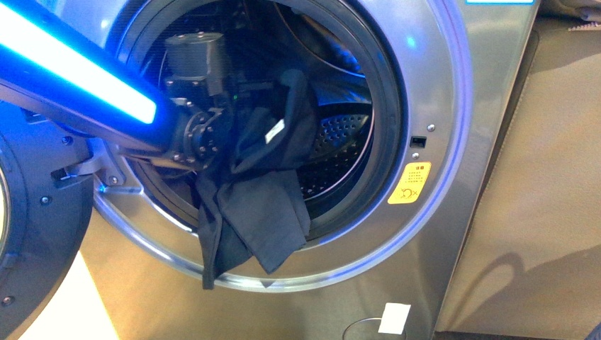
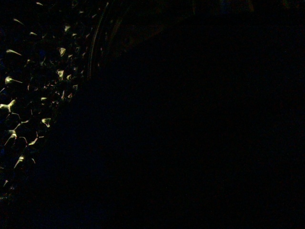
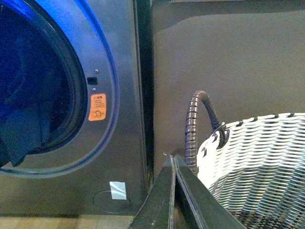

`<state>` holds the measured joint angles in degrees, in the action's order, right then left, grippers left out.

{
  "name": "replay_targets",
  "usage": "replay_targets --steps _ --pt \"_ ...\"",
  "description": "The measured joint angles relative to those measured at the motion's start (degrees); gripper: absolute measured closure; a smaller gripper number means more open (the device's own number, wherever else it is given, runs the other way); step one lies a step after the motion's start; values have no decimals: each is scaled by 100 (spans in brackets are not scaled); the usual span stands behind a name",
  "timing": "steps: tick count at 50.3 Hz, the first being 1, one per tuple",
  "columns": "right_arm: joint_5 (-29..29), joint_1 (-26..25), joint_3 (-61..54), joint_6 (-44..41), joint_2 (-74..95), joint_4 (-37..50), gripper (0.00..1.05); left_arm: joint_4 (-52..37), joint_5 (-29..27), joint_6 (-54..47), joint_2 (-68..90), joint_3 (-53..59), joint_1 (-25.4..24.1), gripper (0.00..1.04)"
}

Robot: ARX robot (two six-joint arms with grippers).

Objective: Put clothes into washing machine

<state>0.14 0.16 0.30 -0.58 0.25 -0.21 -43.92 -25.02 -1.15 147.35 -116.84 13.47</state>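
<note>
Left arm (image 1: 106, 92) and clothes (image 1: 262, 191) block the washing machine (image 1: 439, 127) porthole's left half.

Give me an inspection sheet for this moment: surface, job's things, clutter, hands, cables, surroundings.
Surface: pale floor strip below the washer; little else shows.
Job's things: washing machine with door open; clothes draped over the porthole's lower rim, part inside the drum, part hanging outside.
Clutter: white wicker basket with a dark handle, beside the washer; white tag low on the washer front.
Hands: left arm reaches into the drum, its hand hidden; left wrist view is dark. Right hand shut, holding nothing, near the basket.
Cables: nothing seen.
Surroundings: plain grey-beige cabinet next to the washer; orange warning sticker on the door ring.
</note>
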Motion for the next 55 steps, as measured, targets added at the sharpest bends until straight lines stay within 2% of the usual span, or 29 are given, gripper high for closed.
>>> replay_targets --steps 13,25,36,48,55 --pt "0 0 0 0 0 0 102 789 101 -186 269 -378 173 91" --pt "0 0 0 0 0 0 102 1058 -501 -457 708 -863 219 91" --pt "0 0 0 0 0 0 102 1480 -680 -846 962 -1373 254 91" --pt "0 0 0 -2 0 0 102 1727 -448 -1014 953 -1130 295 56" --pt "0 0 0 0 0 0 102 1655 -240 -1025 787 -527 297 35"
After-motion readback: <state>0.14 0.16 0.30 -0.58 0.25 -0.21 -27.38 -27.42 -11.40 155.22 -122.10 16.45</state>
